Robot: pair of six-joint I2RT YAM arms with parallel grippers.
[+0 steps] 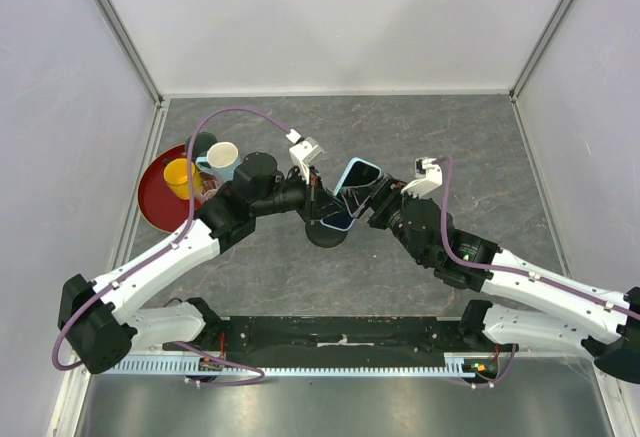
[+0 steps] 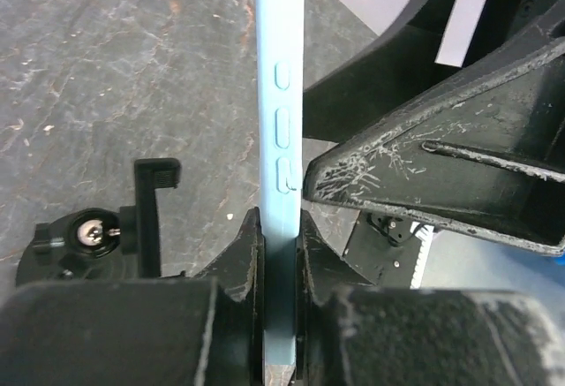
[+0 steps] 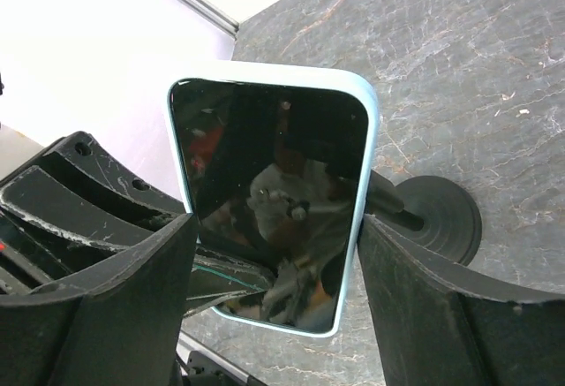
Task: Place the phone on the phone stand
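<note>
The phone (image 1: 354, 185), black screen in a light blue case, is held above the table between both arms. In the left wrist view it shows edge-on (image 2: 281, 121), and my left gripper (image 2: 278, 220) is shut across its thickness near one end. In the right wrist view its screen (image 3: 274, 200) faces the camera, and my right gripper (image 3: 275, 227) has its fingertips against both long edges. The phone stand (image 1: 325, 234) is just below the phone. Its cradle (image 2: 155, 199) stands left of the phone, and its round base (image 3: 452, 227) shows behind the phone.
A red plate (image 1: 152, 205) at the left edge carries a yellow cup (image 1: 180, 175), a white mug (image 1: 222, 160) and a dark cup (image 1: 203, 143). White enclosure walls stand on the left, right and far sides.
</note>
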